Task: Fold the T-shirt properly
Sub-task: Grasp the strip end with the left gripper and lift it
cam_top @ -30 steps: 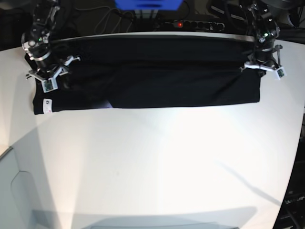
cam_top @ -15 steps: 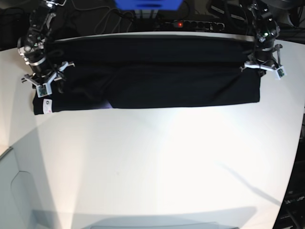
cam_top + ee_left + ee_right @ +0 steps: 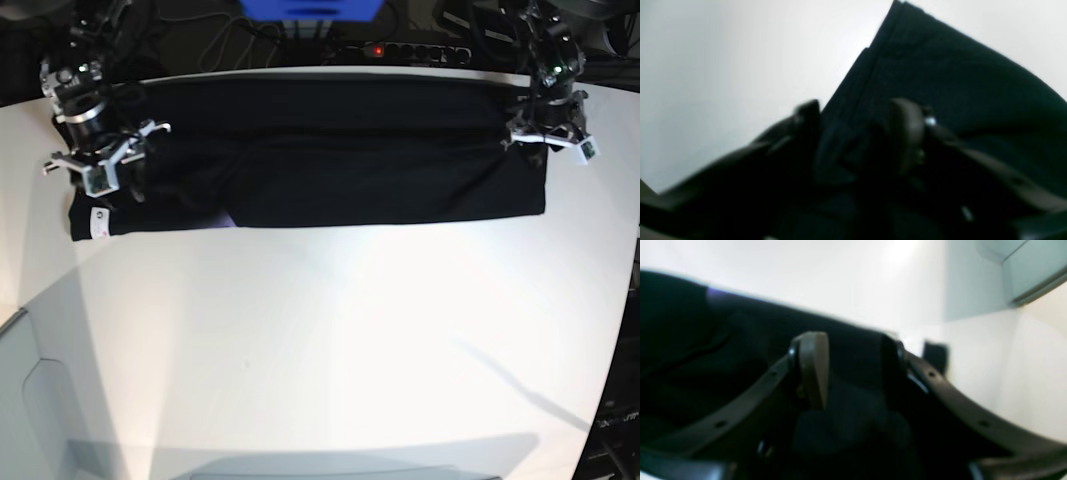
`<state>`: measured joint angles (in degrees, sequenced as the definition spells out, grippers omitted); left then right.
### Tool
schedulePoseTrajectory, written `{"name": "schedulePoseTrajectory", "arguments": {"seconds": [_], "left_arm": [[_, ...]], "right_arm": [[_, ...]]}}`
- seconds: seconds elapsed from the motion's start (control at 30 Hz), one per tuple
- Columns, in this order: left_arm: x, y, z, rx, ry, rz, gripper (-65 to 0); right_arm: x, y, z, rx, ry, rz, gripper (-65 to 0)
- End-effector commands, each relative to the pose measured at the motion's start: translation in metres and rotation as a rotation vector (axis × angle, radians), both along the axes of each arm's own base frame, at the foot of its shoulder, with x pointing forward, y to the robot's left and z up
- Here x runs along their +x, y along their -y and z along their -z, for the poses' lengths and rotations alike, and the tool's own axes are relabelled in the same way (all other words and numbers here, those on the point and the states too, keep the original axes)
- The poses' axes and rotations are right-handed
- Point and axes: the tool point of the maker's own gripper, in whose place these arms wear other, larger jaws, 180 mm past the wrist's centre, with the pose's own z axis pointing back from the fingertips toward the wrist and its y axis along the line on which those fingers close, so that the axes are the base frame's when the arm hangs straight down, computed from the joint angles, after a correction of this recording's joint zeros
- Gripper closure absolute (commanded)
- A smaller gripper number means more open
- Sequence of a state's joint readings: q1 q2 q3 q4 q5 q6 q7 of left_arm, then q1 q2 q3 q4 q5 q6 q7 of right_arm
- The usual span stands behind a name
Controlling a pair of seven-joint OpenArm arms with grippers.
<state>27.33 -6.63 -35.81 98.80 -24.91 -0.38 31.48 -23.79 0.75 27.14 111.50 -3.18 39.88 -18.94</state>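
Note:
The black T-shirt (image 3: 340,160) lies folded into a long band across the far part of the white table (image 3: 330,340). Its white label (image 3: 98,222) shows at the band's left end, and a sliver of purple print (image 3: 225,218) peeks out at the front edge. My left gripper (image 3: 548,140) hovers over the band's right end. In the left wrist view it (image 3: 857,110) is open above the shirt's hemmed edge (image 3: 940,66). My right gripper (image 3: 100,175) is over the left end. In the right wrist view it (image 3: 853,343) is open, with black cloth (image 3: 673,323) under and between the fingers.
A power strip (image 3: 400,50) with a red light and cables lies behind the table's far edge, beside a blue object (image 3: 310,8). A pale grey panel (image 3: 30,400) sits at the near left corner. The table's right edge curves close to my left arm.
My left gripper's jaws have opened off the shirt's right end and it has drawn back a little. My right gripper shifted slightly over the left end, still open.

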Motion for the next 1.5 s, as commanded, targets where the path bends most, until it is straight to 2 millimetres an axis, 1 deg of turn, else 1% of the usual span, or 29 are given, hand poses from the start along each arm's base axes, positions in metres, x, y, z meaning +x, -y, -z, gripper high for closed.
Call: {"name": "schedulePoseTrajectory", "arguments": {"seconds": [0.0, 0.07, 0.1, 0.13, 0.33, 0.47, 0.53, 0.67, 0.87, 0.93, 1.03, 1.1, 1.17, 1.27, 1.4, 1.47], "left_arm": [[0.0, -0.004, -0.009, 0.021, 0.022, 0.002, -41.2], [0.0, -0.004, -0.009, 0.023, 0.021, 0.002, -47.2], [0.0, -0.004, -0.009, 0.023, 0.021, 0.002, -48.7], [-0.001, -0.004, -0.008, 0.022, 0.02, 0.002, -49.1], [-0.001, -0.006, -0.009, 0.026, 0.018, 0.003, -49.0], [-0.008, -0.017, -0.006, 0.03, 0.008, -0.036, -49.0], [-0.01, -0.018, -0.002, 0.024, -0.002, -0.042, -49.0], [-0.013, -0.018, 0.003, 0.017, -0.014, -0.045, -49.0], [-0.023, -0.019, 0.019, -0.006, -0.056, -0.061, -49.0], [-0.024, -0.013, 0.025, -0.019, -0.07, -0.047, -49.0], [-0.02, -0.003, 0.029, -0.029, -0.079, -0.015, -48.2], [-0.018, 0.003, 0.031, -0.037, -0.082, 0.001, -43.4], [-0.017, 0.008, 0.033, -0.046, -0.084, 0.008, -34.9], [-0.017, 0.008, 0.033, -0.046, -0.079, 0.005, -22.3], [-0.017, 0.007, 0.032, -0.043, -0.076, 0.004, -13.4], [-0.016, 0.006, 0.031, -0.041, -0.074, 0.003, -7.8]], "right_arm": [[0.0, -0.003, -0.008, 0.01, 0.031, -0.014, -26.6], [-0.006, -0.008, -0.001, 0.019, 0.007, -0.023, -26.6], [-0.009, -0.009, 0.002, 0.024, -0.004, -0.026, -26.6], [-0.011, -0.012, 0.006, 0.032, -0.016, -0.028, -26.6], [-0.018, -0.009, 0.027, 0.06, -0.07, -0.002, -26.6], [-0.022, -0.007, 0.041, 0.076, -0.106, 0.008, -26.6], [-0.023, -0.006, 0.047, 0.086, -0.117, 0.012, -26.6], [-0.025, -0.006, 0.049, 0.088, -0.123, 0.013, -26.6], [-0.024, -0.007, 0.05, 0.089, -0.125, 0.011, -26.6], [-0.024, -0.007, 0.05, 0.089, -0.125, 0.011, -26.6], [-0.025, -0.007, 0.05, 0.089, -0.126, 0.011, -26.6], [-0.025, -0.007, 0.05, 0.089, -0.126, 0.011, -26.6], [-0.025, -0.007, 0.05, 0.088, -0.126, 0.012, -26.6], [-0.025, -0.007, 0.05, 0.089, -0.125, 0.012, -26.6], [-0.017, -0.006, 0.046, 0.086, -0.107, 0.013, -26.6], [-0.015, -0.006, 0.045, 0.086, -0.102, 0.013, -26.6]]}}
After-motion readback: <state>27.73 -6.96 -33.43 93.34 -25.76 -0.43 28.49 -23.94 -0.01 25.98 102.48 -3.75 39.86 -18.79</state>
